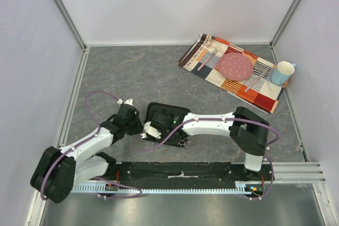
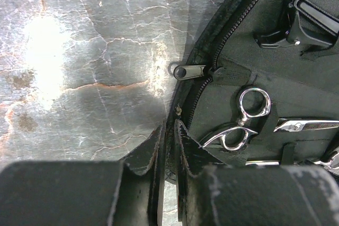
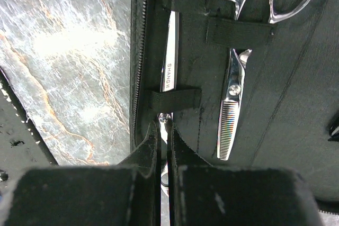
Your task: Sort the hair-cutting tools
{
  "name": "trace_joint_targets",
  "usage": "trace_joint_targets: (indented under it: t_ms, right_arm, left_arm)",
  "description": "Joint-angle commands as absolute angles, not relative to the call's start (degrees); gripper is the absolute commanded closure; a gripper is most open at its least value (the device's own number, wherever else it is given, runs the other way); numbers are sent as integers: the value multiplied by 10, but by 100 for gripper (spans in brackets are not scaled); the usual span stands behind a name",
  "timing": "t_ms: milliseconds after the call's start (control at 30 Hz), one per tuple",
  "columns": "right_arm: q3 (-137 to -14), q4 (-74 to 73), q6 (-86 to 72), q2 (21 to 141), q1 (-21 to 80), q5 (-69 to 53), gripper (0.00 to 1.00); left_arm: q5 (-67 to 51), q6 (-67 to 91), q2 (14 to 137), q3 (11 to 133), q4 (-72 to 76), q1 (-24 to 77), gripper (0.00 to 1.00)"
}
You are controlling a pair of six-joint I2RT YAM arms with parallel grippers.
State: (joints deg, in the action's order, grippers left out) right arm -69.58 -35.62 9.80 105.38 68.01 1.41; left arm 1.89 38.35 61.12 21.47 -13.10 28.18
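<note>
A flat black case [image 1: 168,115] lies open on the grey table. In the left wrist view my left gripper [image 2: 169,137] is shut on the case's zipper edge [image 2: 204,86], just below the zipper pull [image 2: 189,71]. Inside the case are silver scissors with ring handles [image 2: 242,123] and a black hair clip [image 2: 299,25]. In the right wrist view my right gripper [image 3: 164,128] is shut on slim straight silver scissors [image 3: 169,62] that lie under an elastic strap [image 3: 175,100]. Toothed thinning scissors [image 3: 230,107] lie strapped to their right. The two grippers are apart, the left at the case's near-left corner [image 1: 145,129] and the right over its near side.
A striped placemat [image 1: 235,70] at the back right holds a pink plate [image 1: 235,66], a pale fork [image 1: 207,59] and knife [image 1: 258,78], with a blue cup [image 1: 282,72] beside it. A black rail [image 1: 180,173] runs along the near edge. Walls enclose the table.
</note>
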Motion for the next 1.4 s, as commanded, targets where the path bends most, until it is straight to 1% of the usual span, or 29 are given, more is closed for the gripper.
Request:
trace_joint_targets:
  t_ms: [0,367,400,433,500,533,733,867,1067,1233,1367]
  right_arm:
    - [-728,-345,112,1072,690,3,100]
    - [-756,-325,49,1092,692,20,100]
    - [-755,-329,47,1086,692,22,98]
    - [-754,-332,46,1081,692,29,88]
    - [-749,-340,43,1063,692,38,79]
    - [-748,-344,42,1056,692,42,73]
    - [-746,-388,28,999,692,78,64]
    - [-715,-410,18,958,691,110,62]
    - [-637,-401,1,900,682,105,59]
    - [-585,-371,-22,883,670,82,59]
    - [-577,-358,-32,887,666,60,59]
  left_arm:
    - [5,403,623,213,-132,282,83]
    - [3,405,602,210,-141,283,83]
    - [4,404,601,211,-143,283,83]
    - [4,404,599,210,-142,283,83]
    - [6,403,598,209,-143,283,83]
    - [7,403,598,208,-142,283,83]
    - [8,402,590,210,-142,283,83]
    - [8,401,581,213,-147,283,83]
    - [6,395,575,221,-153,283,83]
    - [5,390,570,229,-159,283,83]
    - [6,388,570,231,-160,283,83]
